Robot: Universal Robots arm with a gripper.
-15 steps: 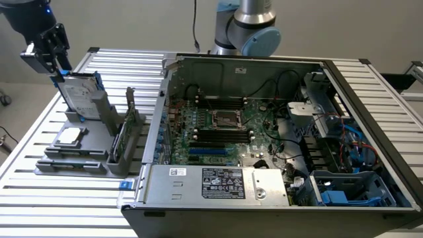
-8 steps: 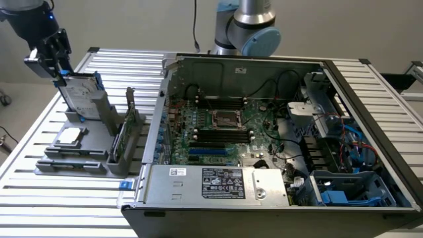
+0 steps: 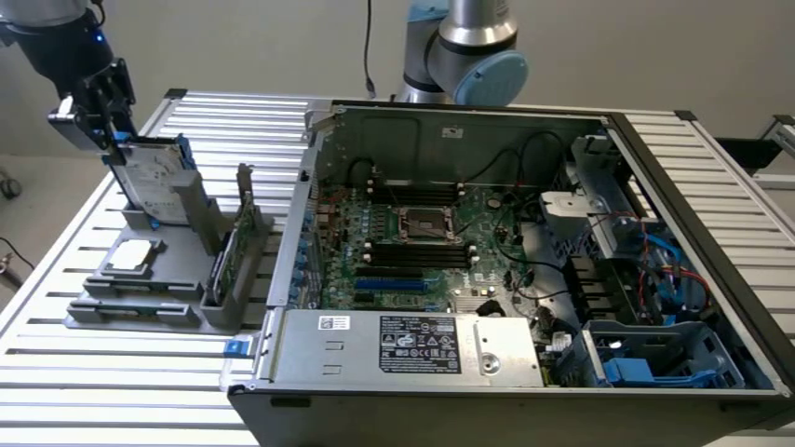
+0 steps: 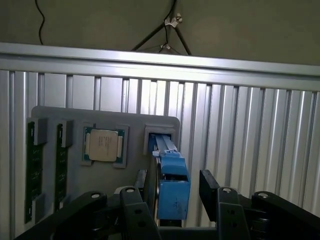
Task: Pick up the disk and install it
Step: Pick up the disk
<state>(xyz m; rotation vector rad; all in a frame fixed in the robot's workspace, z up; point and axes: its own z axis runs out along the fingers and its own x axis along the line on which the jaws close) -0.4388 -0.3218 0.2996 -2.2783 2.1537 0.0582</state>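
Gripper: your gripper (image 3: 114,138) (image 4: 175,186) hangs at the upper part of the exterior view's left, with its jaws spread apart and nothing clamped between them.
Fingers: in the wrist view you see one black finger (image 4: 141,181) on each side of the blue edge, with a gap showing on both sides.
Disk: the disk (image 3: 159,182) (image 4: 173,172) stands upright on its edge in a slot of the grey holder (image 3: 137,315) (image 4: 55,114), right beneath your gripper; its white label faces the exterior camera.
Holder's other parts: a square silver chip (image 3: 133,256) (image 4: 104,145) lies flat in its pocket beside the disk, and the green circuit cards (image 3: 231,265) (image 4: 33,170) stand on edge further along.
Computer case: the open computer case (image 3: 472,114) lies on its side to the exterior view's right of the holder, with the motherboard (image 3: 410,237) exposed.
Table: everything you see rests on a slatted aluminium table (image 3: 74,382) (image 4: 250,125).
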